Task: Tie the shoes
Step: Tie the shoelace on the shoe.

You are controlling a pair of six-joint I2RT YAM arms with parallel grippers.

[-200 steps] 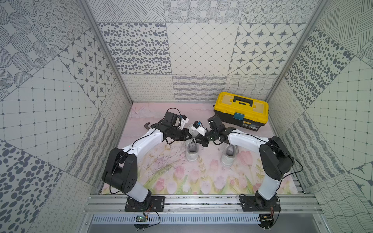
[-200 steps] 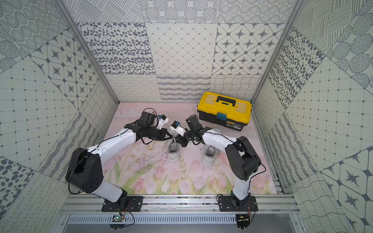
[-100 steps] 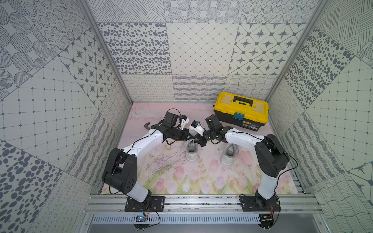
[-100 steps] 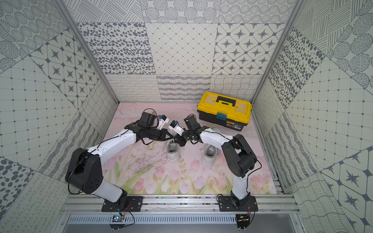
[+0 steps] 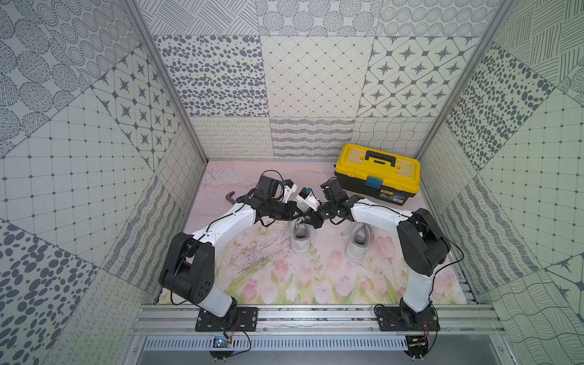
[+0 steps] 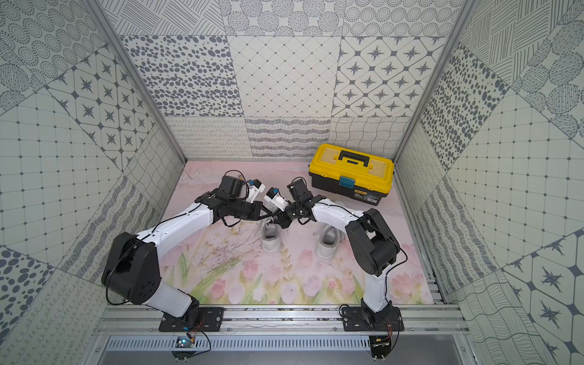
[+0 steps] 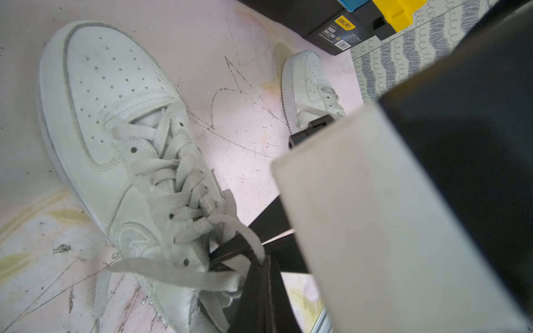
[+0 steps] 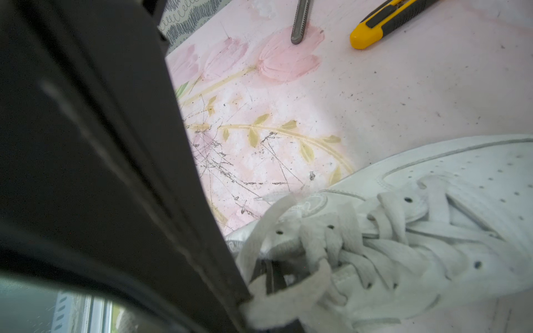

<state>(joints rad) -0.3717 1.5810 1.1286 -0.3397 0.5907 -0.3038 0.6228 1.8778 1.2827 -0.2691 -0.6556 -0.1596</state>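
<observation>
Two white shoes stand on the flowered mat in both top views, one (image 5: 300, 240) near the middle and one (image 5: 358, 243) to its right. Both grippers meet over the middle shoe's (image 6: 271, 238) collar. My left gripper (image 7: 266, 261) is shut on a pale lace end (image 7: 248, 233) of this shoe (image 7: 109, 124). My right gripper (image 8: 253, 307) is shut on another lace strand (image 8: 291, 291) beside the same shoe's (image 8: 450, 219) eyelets. In a top view the left gripper (image 5: 300, 216) and right gripper (image 5: 312, 218) almost touch. The second shoe (image 7: 307, 86) lies apart, untouched.
A yellow and black toolbox (image 5: 377, 172) stands at the back right, close behind the right arm. A dark hooked tool (image 5: 230, 197) lies at the back left. A yellow utility knife (image 8: 383, 20) and a metal bar (image 8: 300, 23) rest on the mat. Patterned walls enclose three sides.
My right gripper has moved a little to the left, closing in on the left gripper above the middle shoe. The left arm has hardly moved. Both stay shut.
</observation>
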